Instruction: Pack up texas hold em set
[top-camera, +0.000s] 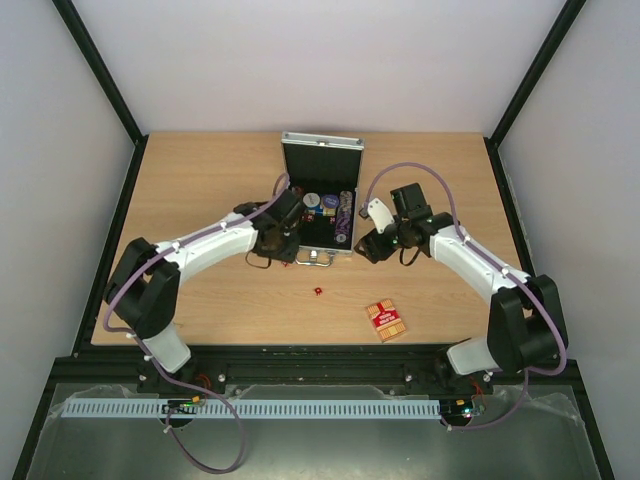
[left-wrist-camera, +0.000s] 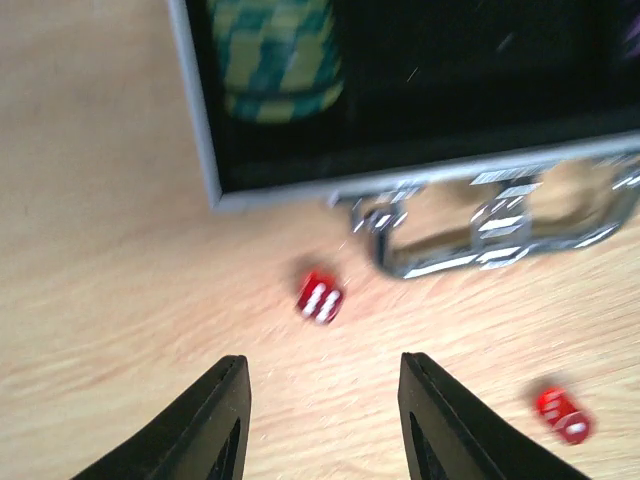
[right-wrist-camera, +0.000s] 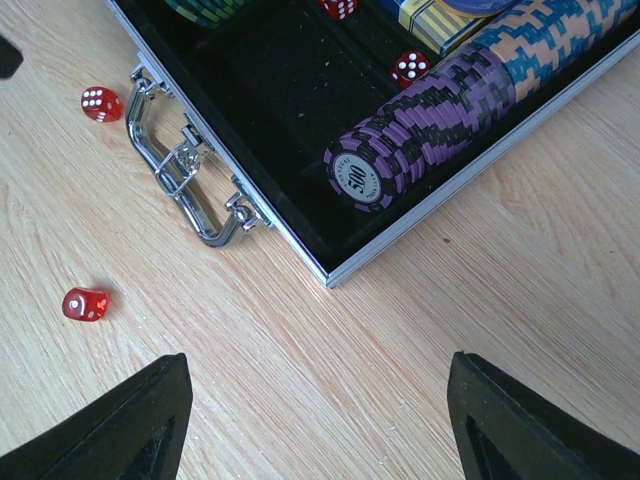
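Just beside one end of the chrome handle (left-wrist-camera: 470, 258), outside the open silver aluminium hinged case (left-wrist-camera: 198, 120), a tiny red die (left-wrist-camera: 320, 297) sits on the wooden table (left-wrist-camera: 100, 300). Left gripper (left-wrist-camera: 322, 365) is nearer. The die is dead ahead, centred on its spread, empty fingers, no contact. It's a cube, so no long axis to align. Second red die (left-wrist-camera: 563, 413) lies further out from the handle. Right gripper (right-wrist-camera: 318, 365) is wide apart, holding nothing.

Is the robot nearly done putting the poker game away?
Partly. Done: chips and two dice lie in the open case. In hand: nothing yet; the open left gripper hovers over one die on the table. Left: that die, a second die, the card deck, then closing the lid.
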